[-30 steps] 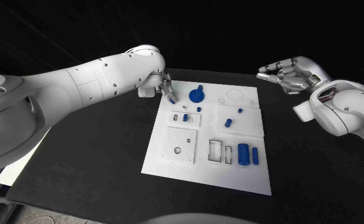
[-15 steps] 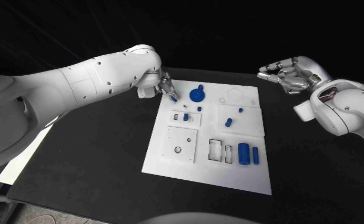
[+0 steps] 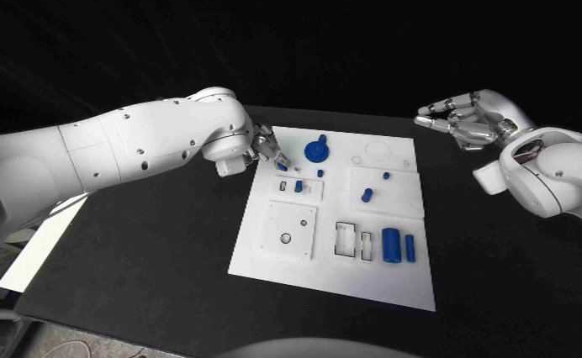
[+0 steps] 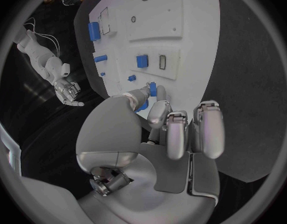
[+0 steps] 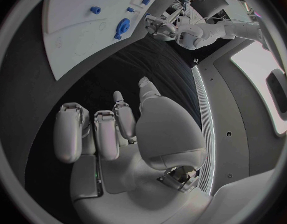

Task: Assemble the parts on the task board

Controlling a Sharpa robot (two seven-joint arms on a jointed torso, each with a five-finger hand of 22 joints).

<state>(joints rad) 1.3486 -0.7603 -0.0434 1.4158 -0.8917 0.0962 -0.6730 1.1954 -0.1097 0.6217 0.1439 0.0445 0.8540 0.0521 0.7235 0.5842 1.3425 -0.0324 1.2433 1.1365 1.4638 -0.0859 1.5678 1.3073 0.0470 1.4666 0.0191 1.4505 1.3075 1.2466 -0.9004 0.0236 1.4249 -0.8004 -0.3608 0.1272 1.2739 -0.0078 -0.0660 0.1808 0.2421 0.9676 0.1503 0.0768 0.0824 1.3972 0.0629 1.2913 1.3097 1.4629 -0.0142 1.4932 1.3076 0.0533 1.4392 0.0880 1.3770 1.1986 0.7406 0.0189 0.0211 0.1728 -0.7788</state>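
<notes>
The task board lies mid-tabletop, blue parts spread over it. At its far left edge the left hand pinches a small blue part just above the board. The right hand hangs beyond the far right corner, fingers curled, grasping nothing

Left robot hand and its arm obstruct the task board's far-left corner; open bench flanks the board's other sides.

Black table; white task board flat on middle, long side running away from robot.
</notes>
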